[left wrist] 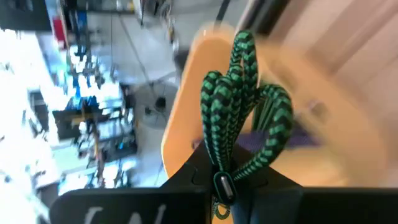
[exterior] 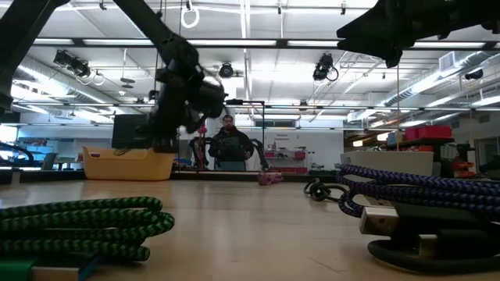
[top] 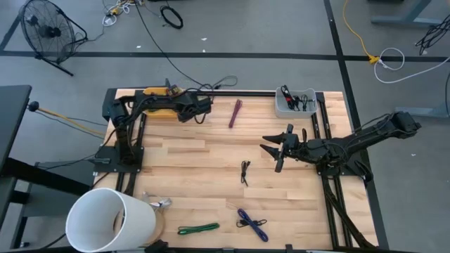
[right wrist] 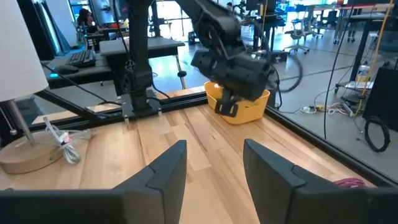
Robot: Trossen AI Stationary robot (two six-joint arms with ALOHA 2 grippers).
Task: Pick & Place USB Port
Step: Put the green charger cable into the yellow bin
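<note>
My left gripper (left wrist: 221, 186) is shut on a green-and-black braided cable bundle (left wrist: 245, 106) and hangs over the yellow bin (left wrist: 186, 118) at the table's far edge (top: 158, 93). From above, this gripper (top: 181, 98) is at the bin's right end. My right gripper (right wrist: 214, 168) is open and empty above the right middle of the table (top: 278, 151), facing the left arm. A black cable (top: 245, 171) lies on the table to its near left. A second green cable (top: 198, 228) and a blue cable (top: 252, 223) lie near the near edge. My left gripper pinches the cable bundle between its two fingers at one end, by the small plug (left wrist: 222, 185). Several folded strands run together into the fingers. The bundle is lifted clear and sticks out past the fingertips, in front of the yellow bin.
A grey bin (top: 295, 102) with cables stands at the far right corner. A maroon cable (top: 235, 112) lies near the far edge. A white lamp (top: 109, 221) stands at the near left corner. A person (exterior: 230, 144) is in the room beyond the table.
</note>
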